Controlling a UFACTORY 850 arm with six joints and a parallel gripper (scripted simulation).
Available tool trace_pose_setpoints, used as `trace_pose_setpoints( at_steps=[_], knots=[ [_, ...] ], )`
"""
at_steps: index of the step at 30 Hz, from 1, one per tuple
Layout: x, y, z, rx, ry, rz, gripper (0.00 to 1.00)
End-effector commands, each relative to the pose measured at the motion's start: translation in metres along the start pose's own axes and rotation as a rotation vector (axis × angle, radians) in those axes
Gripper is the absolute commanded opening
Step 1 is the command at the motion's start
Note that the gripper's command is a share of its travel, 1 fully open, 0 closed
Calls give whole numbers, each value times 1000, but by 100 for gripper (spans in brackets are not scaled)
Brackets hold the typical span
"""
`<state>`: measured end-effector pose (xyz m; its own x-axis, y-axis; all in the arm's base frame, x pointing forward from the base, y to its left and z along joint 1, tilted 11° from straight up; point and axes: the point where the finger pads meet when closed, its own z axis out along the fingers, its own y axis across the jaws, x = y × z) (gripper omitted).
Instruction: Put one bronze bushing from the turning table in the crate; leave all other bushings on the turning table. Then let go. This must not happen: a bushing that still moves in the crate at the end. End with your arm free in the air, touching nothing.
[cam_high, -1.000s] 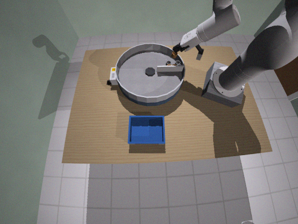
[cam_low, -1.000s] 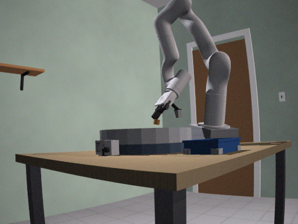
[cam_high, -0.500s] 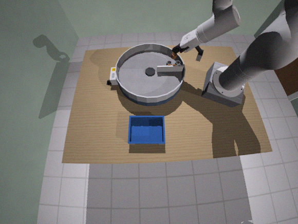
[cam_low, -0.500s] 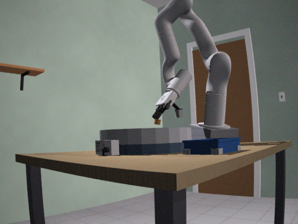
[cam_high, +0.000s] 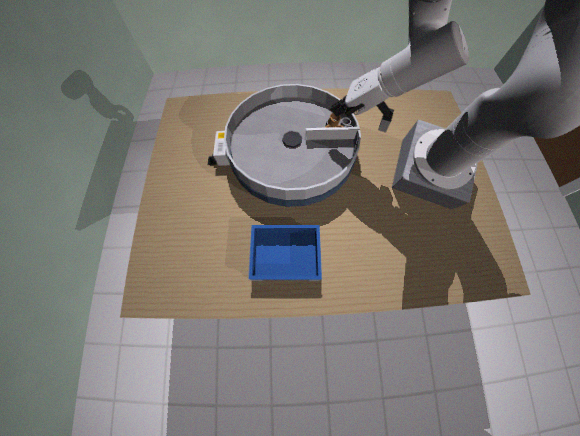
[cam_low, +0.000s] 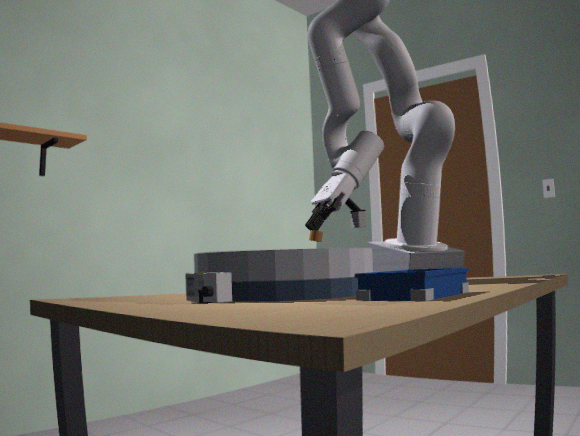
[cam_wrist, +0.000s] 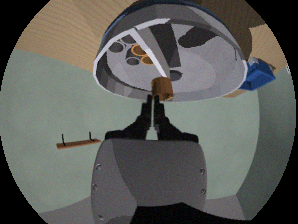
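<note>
My gripper (cam_high: 339, 109) (cam_low: 315, 226) (cam_wrist: 153, 102) is shut on a bronze bushing (cam_low: 315, 235) (cam_wrist: 161, 88) and holds it a little above the back right part of the round grey turning table (cam_high: 280, 186) (cam_low: 280, 262) (cam_wrist: 200, 70). Other bushings, grey (cam_wrist: 117, 48) and bronze (cam_wrist: 140, 51), lie on the turning table beside its fixed bar (cam_high: 332, 135) (cam_wrist: 154, 46). The blue crate (cam_high: 256, 250) (cam_low: 410, 282) (cam_wrist: 257, 76) stands on the wooden table in front of the turning table, apart from my gripper.
A small grey control box (cam_high: 220, 142) (cam_low: 210, 286) sits at the turning table's left side. The arm's grey base block (cam_high: 435, 172) (cam_low: 415, 256) stands to the right. A wall shelf (cam_low: 40, 135) and a brown door (cam_low: 465, 200) are in the background.
</note>
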<state>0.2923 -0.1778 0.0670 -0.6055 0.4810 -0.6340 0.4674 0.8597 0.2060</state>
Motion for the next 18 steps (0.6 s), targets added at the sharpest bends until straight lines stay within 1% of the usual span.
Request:
trace_pose_setpoints(
  at_steps=[1, 10, 12, 15, 18],
  knots=[
    [-2, 35, 2, 10, 0, 1, 0],
    [-3, 92, 3, 10, 0, 1, 0],
    [-3, 92, 3, 10, 0, 1, 0],
    [-3, 117, 3, 10, 0, 1, 0],
    [-3, 135, 4, 10, 0, 1, 0]
  ],
)
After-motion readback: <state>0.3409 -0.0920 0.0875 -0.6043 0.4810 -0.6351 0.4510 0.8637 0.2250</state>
